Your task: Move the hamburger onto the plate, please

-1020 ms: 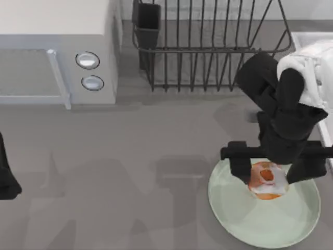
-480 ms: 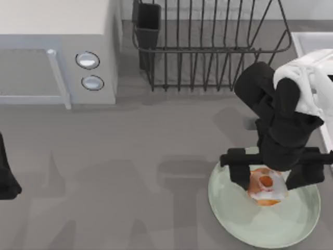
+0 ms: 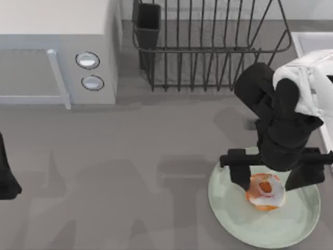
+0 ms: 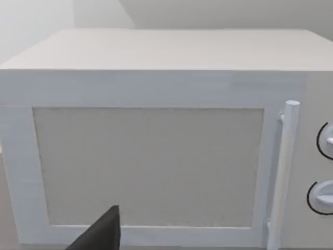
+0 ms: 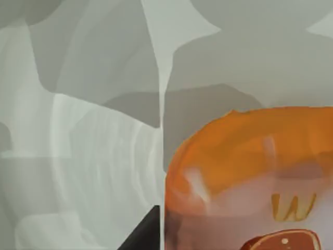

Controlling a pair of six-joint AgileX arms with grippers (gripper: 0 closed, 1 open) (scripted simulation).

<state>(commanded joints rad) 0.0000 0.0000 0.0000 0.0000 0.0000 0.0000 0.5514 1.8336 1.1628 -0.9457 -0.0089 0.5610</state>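
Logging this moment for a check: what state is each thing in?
hamburger: on the plate, between the hand's fingers.
plate: flat on the table, near its right side.
right hand: open, over the plate.
left hand: parked at the table's left edge.
microwave: door closed.

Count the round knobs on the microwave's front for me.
2: the upper knob and the lower knob sit stacked on the microwave, right of its handle, at the table's left.

surface: grey table (image 3: 156,156) | far left: white microwave (image 3: 57,52) standing on it | far middle: dark wire rack (image 3: 208,47) standing on it | near right: mint-green plate (image 3: 234,208) lying flat on it
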